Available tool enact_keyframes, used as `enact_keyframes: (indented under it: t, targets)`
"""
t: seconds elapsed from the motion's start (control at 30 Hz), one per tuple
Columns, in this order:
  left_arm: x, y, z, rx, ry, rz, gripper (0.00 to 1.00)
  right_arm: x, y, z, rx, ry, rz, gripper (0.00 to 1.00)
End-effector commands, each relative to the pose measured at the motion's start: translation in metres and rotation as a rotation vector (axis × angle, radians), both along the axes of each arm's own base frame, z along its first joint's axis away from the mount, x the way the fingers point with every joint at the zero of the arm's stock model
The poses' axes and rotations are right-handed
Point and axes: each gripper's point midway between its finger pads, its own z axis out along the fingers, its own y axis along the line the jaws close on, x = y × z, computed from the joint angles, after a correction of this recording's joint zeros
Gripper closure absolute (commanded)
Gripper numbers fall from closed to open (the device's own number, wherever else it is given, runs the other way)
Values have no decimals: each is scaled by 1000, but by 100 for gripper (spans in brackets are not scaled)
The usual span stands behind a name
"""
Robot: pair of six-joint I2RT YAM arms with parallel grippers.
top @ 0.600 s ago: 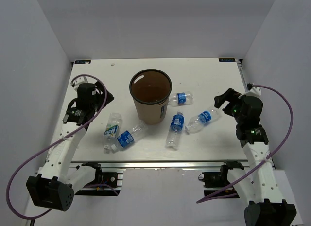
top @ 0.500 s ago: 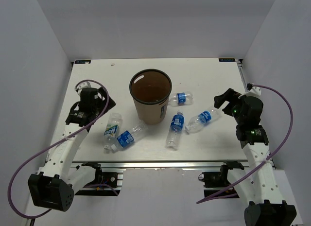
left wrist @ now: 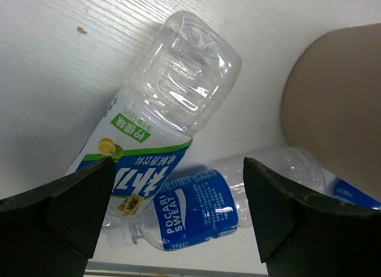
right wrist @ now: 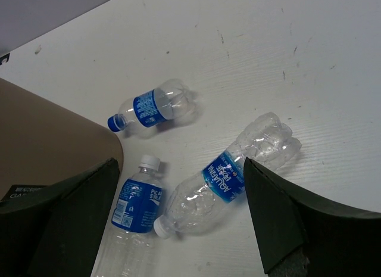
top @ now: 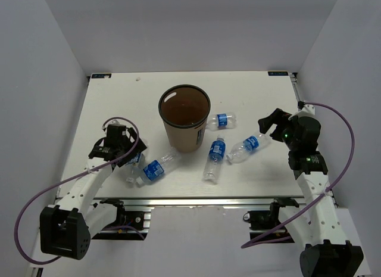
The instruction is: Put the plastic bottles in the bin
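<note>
Left claw [left wrist: 177, 170] gapes open right over the white-green bottle [left wrist: 161, 110], right claw [right wrist: 181, 167] gapes open too; the bin [top: 186, 140] looks empty, so I'd say it's first pick: lower, then squeeze

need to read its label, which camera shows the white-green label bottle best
The left wrist view: the white-green label bottle fills the frame, label and crinkled body sharp, below the open left pincer. In the top external view the left arm covers most of it. The right wrist view does not show it.
</note>
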Motion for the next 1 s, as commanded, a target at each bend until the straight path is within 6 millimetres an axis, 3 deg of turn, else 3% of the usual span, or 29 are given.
enact_keyframes:
  t: [0.0, 0.13, 0.3, 0.37, 0.73, 0.97]
  targets:
    - [-12, 8, -17, 37, 80, 22, 2, 4, 3, 12, -11, -41, 24, 11]
    - [-10, 14, -11, 65, 80, 49, 2, 3, 3, 12, -12, -43, 26, 11]
    - [15, 14, 27, 84, -6, 28, 2, 3, 2, 10, -16, -43, 24, 11]
    - [20, 14, 30, 99, -3, 22, 2, 2, 2, 11, -20, -44, 27, 11]
    - [7, 9, -14, 99, 141, -34, 2, 1, 6, 13, -22, -58, 53, 11]
    - [6, -17, -14, -10, 104, -131, 2, 2, 8, 9, -18, -41, 60, 11]
